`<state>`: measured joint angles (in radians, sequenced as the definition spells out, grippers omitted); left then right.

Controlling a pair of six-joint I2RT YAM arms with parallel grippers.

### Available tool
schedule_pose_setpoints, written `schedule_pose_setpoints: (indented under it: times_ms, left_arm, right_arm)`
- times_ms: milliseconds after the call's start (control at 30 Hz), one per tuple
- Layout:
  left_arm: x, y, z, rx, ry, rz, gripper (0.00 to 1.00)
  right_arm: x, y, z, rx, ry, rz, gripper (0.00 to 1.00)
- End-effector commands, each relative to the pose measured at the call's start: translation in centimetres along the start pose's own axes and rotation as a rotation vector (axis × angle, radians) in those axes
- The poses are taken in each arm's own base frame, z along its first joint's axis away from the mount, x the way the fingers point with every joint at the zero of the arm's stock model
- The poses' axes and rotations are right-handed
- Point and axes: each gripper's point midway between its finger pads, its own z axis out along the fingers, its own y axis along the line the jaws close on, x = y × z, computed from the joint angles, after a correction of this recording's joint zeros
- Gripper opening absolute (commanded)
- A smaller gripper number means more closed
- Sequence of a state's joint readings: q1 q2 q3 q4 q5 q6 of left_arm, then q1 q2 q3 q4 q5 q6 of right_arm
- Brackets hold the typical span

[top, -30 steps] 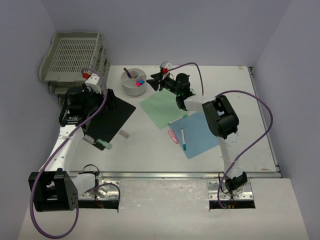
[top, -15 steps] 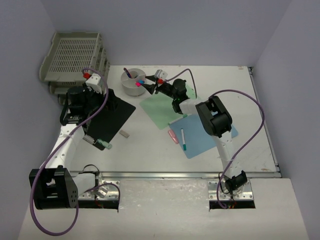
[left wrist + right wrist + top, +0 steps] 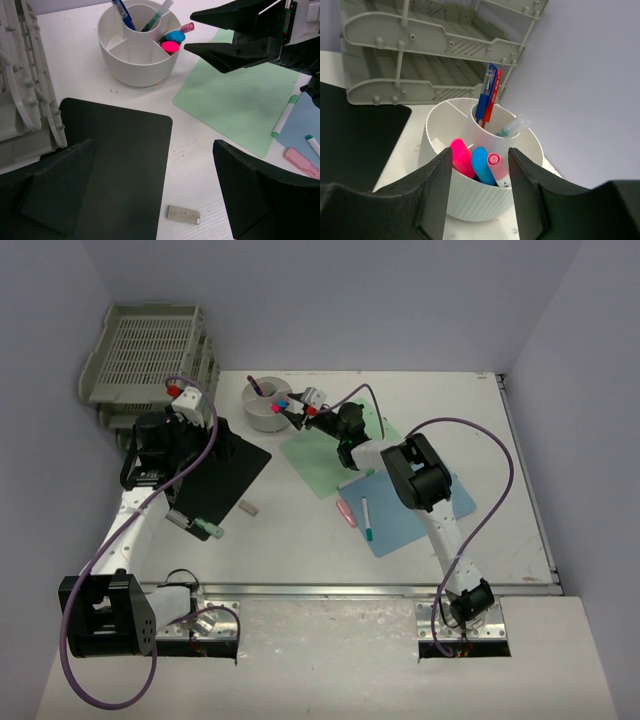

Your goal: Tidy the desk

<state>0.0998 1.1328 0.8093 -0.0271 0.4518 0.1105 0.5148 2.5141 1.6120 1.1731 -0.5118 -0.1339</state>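
Right pincer (image 3: 293, 415) has swung leftward over the last second and now sits just short of the round white pen cup (image 3: 470, 200). Its jaws are spread partway, with nothing between them. Left pincer (image 3: 154, 145) hasn't shifted and is spread wide and empty over the black mat (image 3: 115, 165). Cup lies directly ahead of and slightly below the right fingertips. Pink-capped highlighter (image 3: 496, 167) stands in the compartment nearest them, beside a blue and a pink one. Desk (image 3: 300, 540) runs under both pincers and outward on every side. Green sheet (image 3: 325, 455) is behind the right pincer, under its wrist. Small grey stick (image 3: 184, 214) is below the left pincer, just off the mat's edge. Risk, as judged: the right fingers are close to the rim, so a low or sideways pull-back could clip the cup, shoving or tipping it and spilling pens. Its cable hangs above the green sheet and might drag the paper askew.
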Motion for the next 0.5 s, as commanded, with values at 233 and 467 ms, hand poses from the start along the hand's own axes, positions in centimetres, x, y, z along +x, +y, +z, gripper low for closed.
schedule_pose_setpoints:
  times_ms: [233,467]
  left_arm:
    - [-0.3,0.6,0.1,-0.011,-0.028,0.025,1.00]
    - [-0.4,0.7,0.2,-0.014,-0.029,0.033,1.00]
  right_arm:
    - [-1.6,-2.5,1.5,0.075,-0.063,-0.085,0.46]
    - [-1.1,-2.8,2.0,0.080,-0.053,-0.069,0.33]
